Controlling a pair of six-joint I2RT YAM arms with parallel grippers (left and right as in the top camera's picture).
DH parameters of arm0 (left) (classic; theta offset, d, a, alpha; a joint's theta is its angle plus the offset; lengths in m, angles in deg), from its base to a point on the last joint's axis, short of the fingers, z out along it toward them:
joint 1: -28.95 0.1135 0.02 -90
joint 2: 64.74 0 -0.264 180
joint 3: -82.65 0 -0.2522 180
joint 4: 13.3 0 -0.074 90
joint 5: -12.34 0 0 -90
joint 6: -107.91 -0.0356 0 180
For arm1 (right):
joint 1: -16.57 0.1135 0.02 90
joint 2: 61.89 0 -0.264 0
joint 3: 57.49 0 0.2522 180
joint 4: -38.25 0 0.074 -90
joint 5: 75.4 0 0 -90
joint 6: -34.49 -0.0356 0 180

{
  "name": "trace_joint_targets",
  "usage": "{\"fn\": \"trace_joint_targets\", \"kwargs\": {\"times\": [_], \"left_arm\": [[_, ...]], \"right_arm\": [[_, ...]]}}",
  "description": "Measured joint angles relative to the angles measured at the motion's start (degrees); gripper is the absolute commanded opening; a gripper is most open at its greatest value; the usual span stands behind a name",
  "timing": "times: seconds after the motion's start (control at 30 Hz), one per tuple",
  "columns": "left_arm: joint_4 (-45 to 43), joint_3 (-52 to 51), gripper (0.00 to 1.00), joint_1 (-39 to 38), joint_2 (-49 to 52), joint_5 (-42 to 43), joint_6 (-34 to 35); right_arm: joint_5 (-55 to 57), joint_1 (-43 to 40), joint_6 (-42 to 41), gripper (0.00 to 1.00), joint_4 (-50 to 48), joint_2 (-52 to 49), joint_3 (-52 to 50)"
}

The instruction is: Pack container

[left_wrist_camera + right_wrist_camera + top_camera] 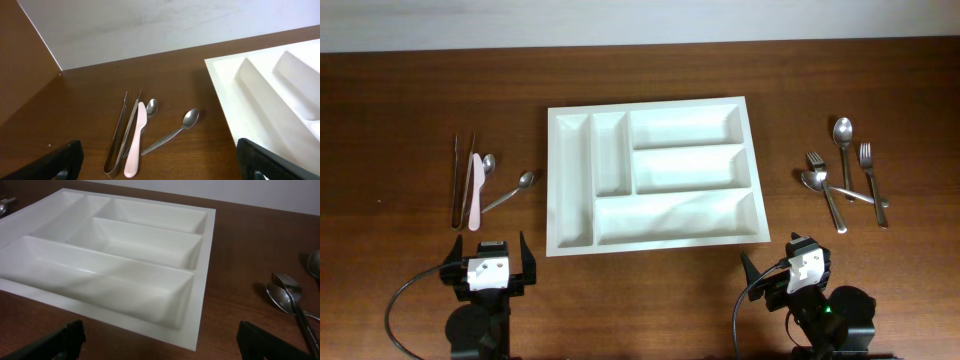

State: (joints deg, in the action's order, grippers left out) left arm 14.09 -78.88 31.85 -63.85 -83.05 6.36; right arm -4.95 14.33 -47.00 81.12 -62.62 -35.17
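The white five-compartment container (553,180) lies in the middle of the table with nothing in it; it also shows in the left wrist view (220,85) and the right wrist view (210,270). Left of it lie metal tongs (460,180), a pink knife (476,190) and two spoons (515,190). Right of it lie forks and spoons (840,175). My left gripper (488,262) is open and empty near the front edge, below the left utensils. My right gripper (790,268) is open and empty, below the container's front right corner.
A pale wall (150,25) borders the table's far edge. Bare wood (650,290) lies between the two grippers in front of the container.
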Motion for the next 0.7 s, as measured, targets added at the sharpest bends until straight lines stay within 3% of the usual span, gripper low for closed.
{"fn": "trace_joint_targets", "kwargs": {"times": [0.2, 0.4, 0.57, 0.7], "left_arm": [[0.02, 0.00, 0.99, 0.00, 0.00, 4.13, 0.28], [0.02, 0.00, 0.99, 0.00, 0.00, 9.33, 4.20], [0.17, 0.13, 0.99, 0.00, 0.00, 11.80, 6.73], [2.05, 4.46, 0.99, 0.00, 0.87, 13.40, 7.54]], "right_arm": [[-0.70, 0.00, 0.00, 0.99, -1.03, 0.00, 0.00], [-9.18, 0.00, -0.61, 0.99, -5.18, 0.00, -0.31], [-14.16, 0.00, -7.45, 0.99, -13.88, 0.00, -0.31], [-15.15, 0.00, -12.39, 0.99, -14.40, -0.92, 2.05]]}}
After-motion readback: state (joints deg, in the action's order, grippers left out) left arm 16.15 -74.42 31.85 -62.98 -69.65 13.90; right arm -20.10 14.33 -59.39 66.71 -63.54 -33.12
